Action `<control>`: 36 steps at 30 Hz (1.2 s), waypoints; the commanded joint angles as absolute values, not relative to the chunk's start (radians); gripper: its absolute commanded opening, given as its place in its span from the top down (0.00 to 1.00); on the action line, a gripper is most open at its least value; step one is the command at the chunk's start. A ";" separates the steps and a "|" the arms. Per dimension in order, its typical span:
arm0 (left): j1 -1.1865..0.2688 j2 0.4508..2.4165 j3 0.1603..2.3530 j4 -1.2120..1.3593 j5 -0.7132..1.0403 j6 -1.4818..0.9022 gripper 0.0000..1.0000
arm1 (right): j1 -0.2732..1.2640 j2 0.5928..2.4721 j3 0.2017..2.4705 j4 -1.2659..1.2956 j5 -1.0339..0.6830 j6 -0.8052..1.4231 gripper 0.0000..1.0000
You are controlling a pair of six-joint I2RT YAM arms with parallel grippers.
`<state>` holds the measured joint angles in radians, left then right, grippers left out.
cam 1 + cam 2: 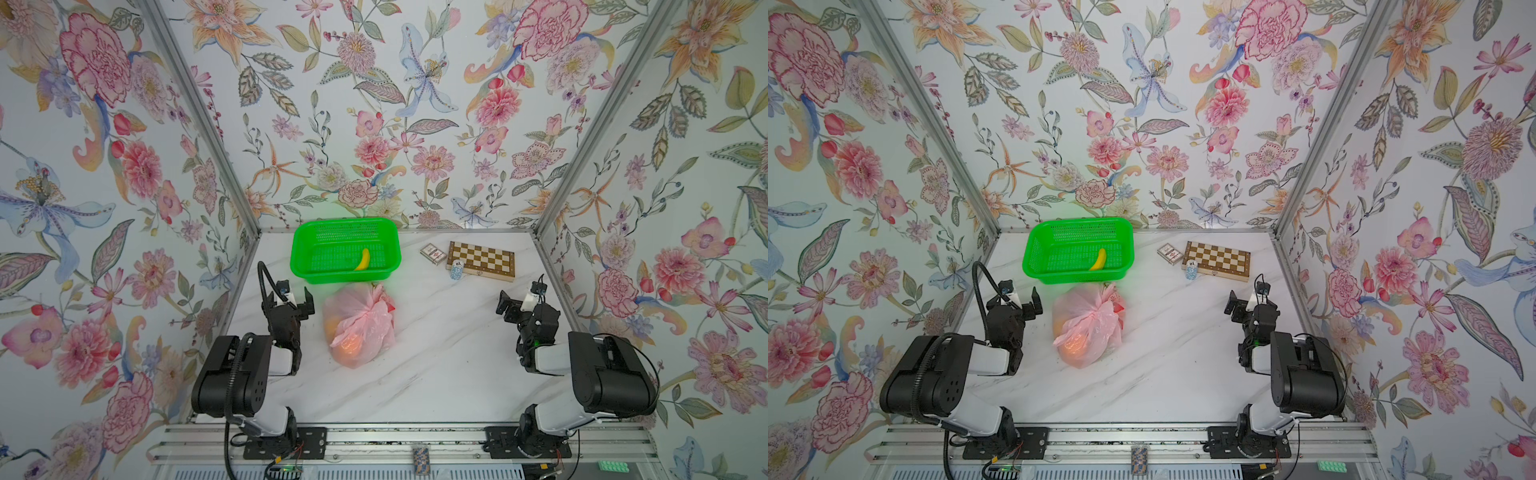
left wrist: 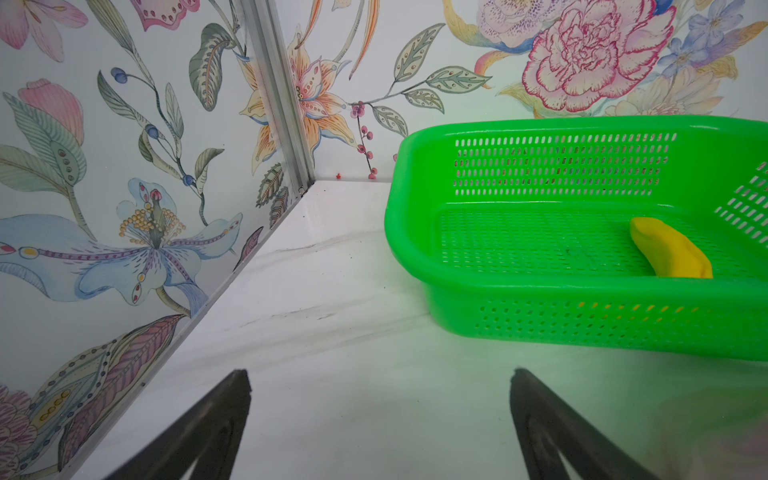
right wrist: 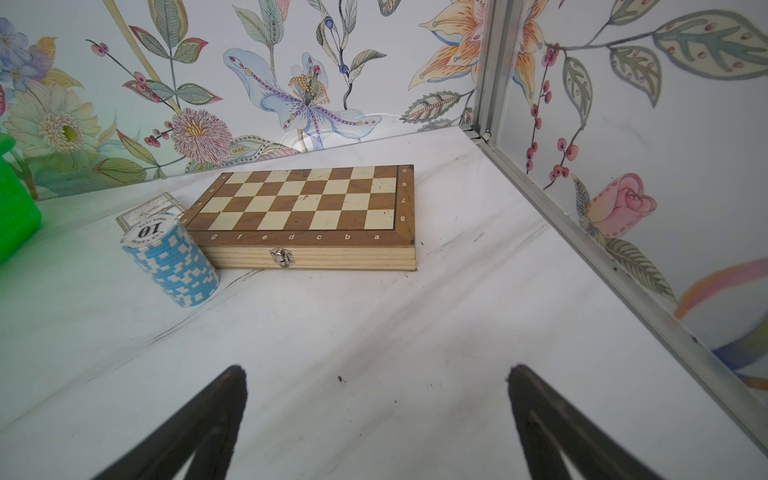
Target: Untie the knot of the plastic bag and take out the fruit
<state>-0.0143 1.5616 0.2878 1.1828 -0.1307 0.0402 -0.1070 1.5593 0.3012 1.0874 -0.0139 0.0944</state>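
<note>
The pink translucent plastic bag point(image 1: 360, 332) point(image 1: 1090, 330) lies on the white marble table just in front of the green basket, in both top views. Its knot point(image 1: 368, 313) point(image 1: 1098, 311) is a bunched twist of pink film on top. Orange fruit point(image 1: 349, 348) point(image 1: 1073, 350) shows through the film; other fruit inside is unclear. My left gripper point(image 1: 289, 301) point(image 1: 1017, 304) point(image 2: 380, 374) stands open just left of the bag, apart from it. My right gripper point(image 1: 517, 305) point(image 1: 1246, 305) point(image 3: 376, 372) stands open far to the right, over bare table. Only the left wrist view shows the bag, as a blurred edge.
A green perforated basket point(image 1: 345, 222) point(image 1: 1079, 222) point(image 2: 540, 122) at the back holds a small yellow banana point(image 1: 363, 259) point(image 2: 669, 253). At the back right lie a folded chessboard point(image 1: 482, 259) point(image 3: 307, 199), a stack of blue poker chips point(image 1: 456, 269) point(image 3: 170, 262) and a card box point(image 1: 433, 252). Floral walls close three sides.
</note>
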 commanded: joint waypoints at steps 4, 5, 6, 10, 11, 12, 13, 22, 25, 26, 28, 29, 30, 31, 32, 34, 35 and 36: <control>-0.020 1.555 0.263 1.237 -0.190 0.007 0.01 | -0.082 1.425 0.303 0.980 -0.001 0.077 0.01; -0.020 1.556 0.257 1.250 -0.195 0.010 0.01 | -0.074 1.375 0.319 0.900 0.014 0.083 0.01; -0.020 1.556 0.256 1.258 -0.195 0.010 0.01 | -0.066 1.328 0.331 0.833 0.021 0.092 0.01; -0.021 1.520 0.210 1.282 -0.192 0.013 0.01 | -0.024 1.099 0.357 0.578 0.013 0.212 0.02; -0.022 1.486 0.205 1.259 -0.206 0.009 0.01 | -0.016 1.045 0.371 0.508 0.001 0.246 0.03; -0.025 1.432 0.205 1.209 -0.223 0.006 0.01 | -0.006 1.000 0.387 0.437 -0.018 0.271 0.04; -0.025 1.370 0.213 1.134 -0.234 0.001 0.01 | 0.011 0.946 0.411 0.344 -0.052 0.301 0.05; -0.067 1.023 0.520 0.270 -0.117 -0.316 0.01 | 0.299 0.796 0.571 -0.114 -0.202 0.410 0.12; -0.130 1.012 0.636 0.059 -0.096 -0.369 0.03 | 0.402 0.820 0.609 -0.176 -0.205 0.461 0.14; -0.150 1.021 0.683 -0.001 -0.074 -0.386 0.05 | 0.436 0.844 0.630 -0.198 -0.204 0.479 0.16; -0.189 1.052 0.763 -0.106 -0.012 -0.421 0.10 | 0.518 0.903 0.676 -0.227 -0.197 0.516 0.19; -0.204 1.069 0.798 -0.144 0.015 -0.434 0.13 | 0.558 0.933 0.694 -0.230 -0.198 0.529 0.20; -0.219 1.092 0.834 -0.181 0.060 -0.442 0.15 | 0.611 0.967 0.716 -0.227 -0.194 0.543 0.20; -0.232 1.116 0.864 -0.216 0.097 -0.446 0.17 | 0.652 1.000 0.735 -0.217 -0.185 0.559 0.21; -0.243 1.138 0.890 -0.256 0.114 -0.451 0.19 | 0.687 1.029 0.753 -0.204 -0.177 0.569 0.21; -0.274 1.184 0.944 -0.337 0.117 -0.459 0.25 | 0.750 1.092 0.788 -0.163 -0.162 0.589 0.22; -0.288 1.199 0.958 -0.359 0.117 -0.459 0.27 | 0.771 1.115 0.801 -0.141 -0.157 0.599 0.22; -0.304 1.214 0.968 -0.375 0.115 -0.462 0.29 | 0.790 1.148 0.814 -0.112 -0.157 0.609 0.23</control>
<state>-0.2691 1.1748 0.9249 -0.1749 0.0536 -0.4267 0.7437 1.0920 0.7681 -0.1566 -0.1757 0.5491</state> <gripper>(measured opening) 0.727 0.776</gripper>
